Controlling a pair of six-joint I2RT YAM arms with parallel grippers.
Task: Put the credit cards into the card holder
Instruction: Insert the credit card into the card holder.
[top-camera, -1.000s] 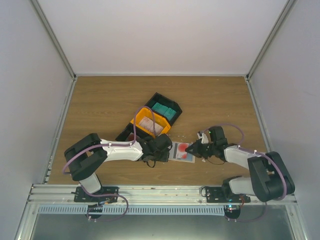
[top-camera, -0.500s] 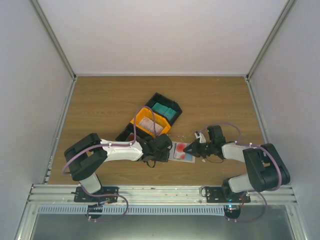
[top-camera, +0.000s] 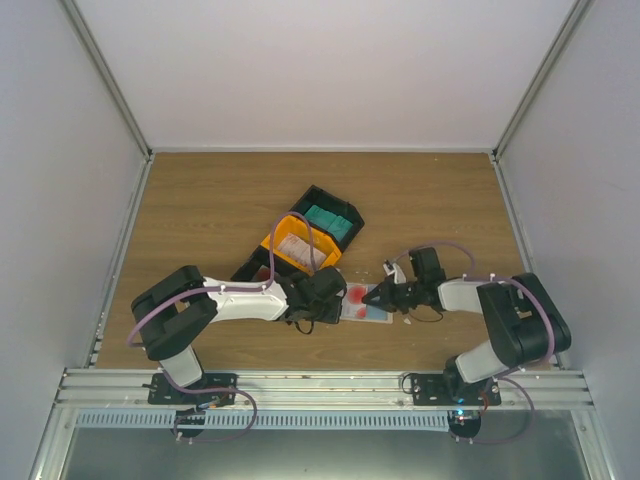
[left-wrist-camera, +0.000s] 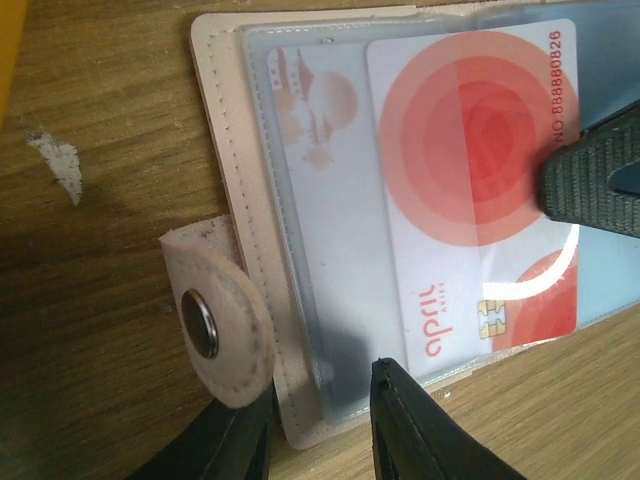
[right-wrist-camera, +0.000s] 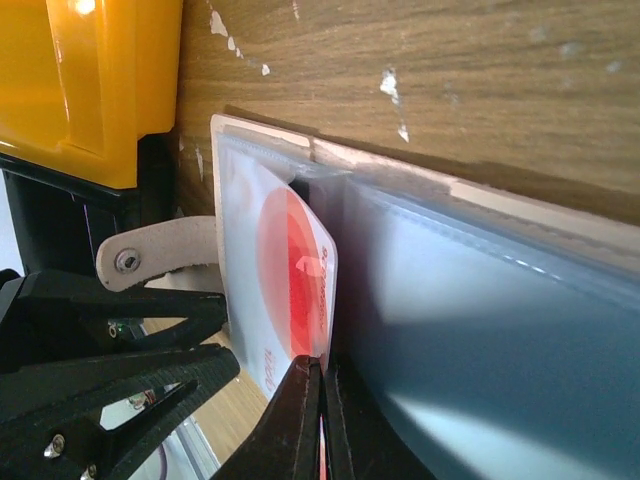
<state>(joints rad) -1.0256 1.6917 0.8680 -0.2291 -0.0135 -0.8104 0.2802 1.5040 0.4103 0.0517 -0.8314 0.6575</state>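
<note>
The card holder (left-wrist-camera: 225, 130) lies open on the wood, its snap tab (left-wrist-camera: 215, 320) folded up at the left. A white credit card with red circles (left-wrist-camera: 470, 150) sits partly inside its clear pocket. My left gripper (left-wrist-camera: 320, 400) is open, its fingers standing apart on either side of the holder's near corner. My right gripper (right-wrist-camera: 320, 365) is shut on the outer edge of that credit card (right-wrist-camera: 295, 270), at the holder's middle fold (right-wrist-camera: 330, 190). In the top view both grippers meet over the holder (top-camera: 365, 303). Other things lie in the trays: teal ones (top-camera: 326, 218) and a pale one (top-camera: 297, 246).
Just behind the holder stands an orange tray (top-camera: 278, 252), joined to a black tray (top-camera: 345, 212). The orange tray's wall (right-wrist-camera: 90, 80) is close to the holder's far end. Small white scraps (left-wrist-camera: 55, 160) dot the wooden table. Grey walls enclose the table on three sides.
My right gripper has slid left with the card, deeper over the holder, and its arm has folded in. The left gripper's jaws have widened a little.
</note>
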